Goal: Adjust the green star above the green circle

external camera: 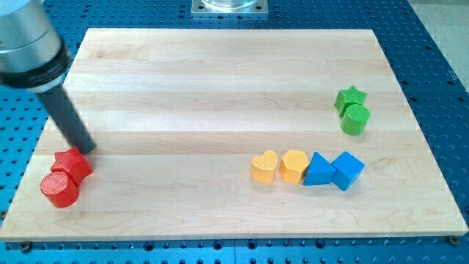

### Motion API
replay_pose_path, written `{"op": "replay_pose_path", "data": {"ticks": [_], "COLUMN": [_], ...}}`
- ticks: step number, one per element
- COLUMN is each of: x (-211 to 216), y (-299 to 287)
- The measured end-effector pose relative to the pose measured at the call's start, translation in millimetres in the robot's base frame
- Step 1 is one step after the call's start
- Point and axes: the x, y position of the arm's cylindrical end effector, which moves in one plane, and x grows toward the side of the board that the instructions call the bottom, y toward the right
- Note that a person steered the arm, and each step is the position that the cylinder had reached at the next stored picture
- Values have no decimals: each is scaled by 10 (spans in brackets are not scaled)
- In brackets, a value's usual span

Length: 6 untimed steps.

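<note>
The green star (350, 97) lies near the view's right edge of the wooden board (220, 73). The green circle (355, 119) sits just below it and touches it. My tip (87, 149) is far away at the view's left, right above the red star (74, 165) and close to touching it. The rod slants up to the view's top left corner.
A red circle (59, 188) touches the red star at its lower left. A yellow heart (264, 166), a second yellow block (294, 165), a blue triangle (318, 169) and a blue cube (347, 170) form a row at the lower middle right.
</note>
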Motion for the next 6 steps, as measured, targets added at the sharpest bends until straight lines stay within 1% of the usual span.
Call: {"op": "replay_pose_path", "data": {"ticks": [1, 2, 3, 5, 6], "x": [-207, -544, -758, -1000, -1077], "y": [464, 743, 1277, 2951, 3588]}}
